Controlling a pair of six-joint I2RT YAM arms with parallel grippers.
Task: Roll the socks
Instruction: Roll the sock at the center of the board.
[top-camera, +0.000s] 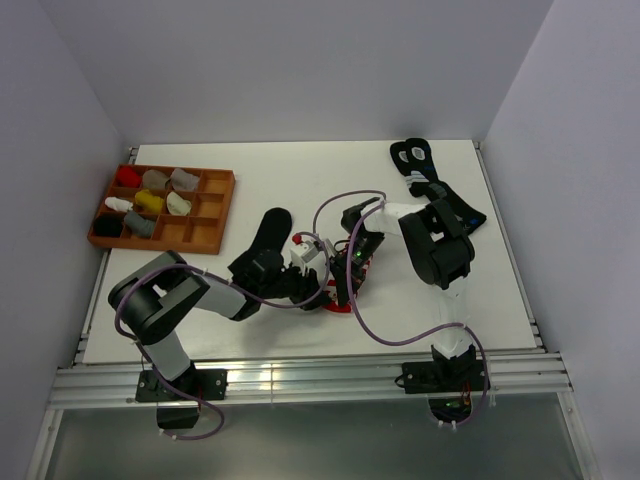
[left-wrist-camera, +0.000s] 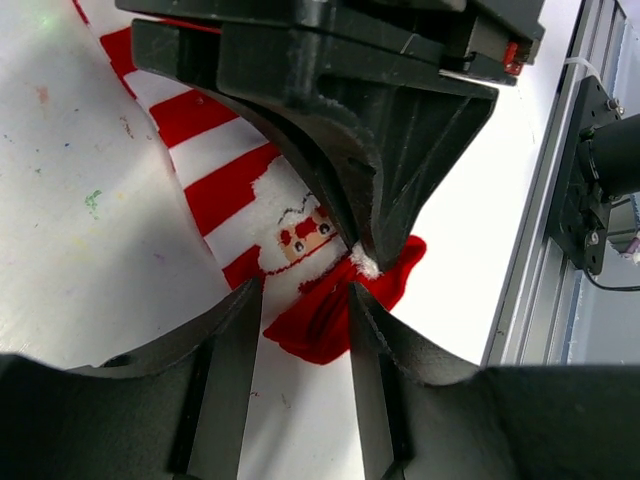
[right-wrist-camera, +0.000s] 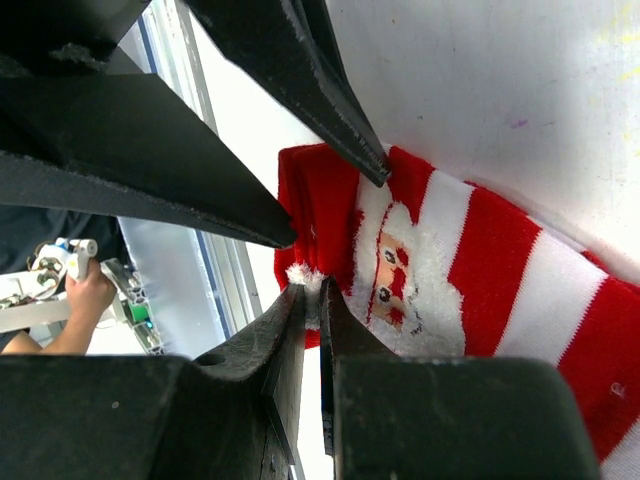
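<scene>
Right gripper (right-wrist-camera: 312, 295) is pinching the white pom-pom edge of the red-and-white striped sock (right-wrist-camera: 480, 260), its fingers nearly closed on the fabric. Left gripper (left-wrist-camera: 305, 300) is partly open and closing, its fingers sitting apart on either side of the sock's solid red end. The sock is lying flat on the white table (top-camera: 300, 180), near the front edge at the middle, beneath both grippers. It is showing broad red and white bands and a knitted Santa face (left-wrist-camera: 305, 240) — beard, eyes, red hat — visible only from the wrist cameras. The top view alone is showing the plain black sock (top-camera: 270, 232) lying beside the left wrist, and the orange tray (top-camera: 228, 208) holding small bundles at far left.
</scene>
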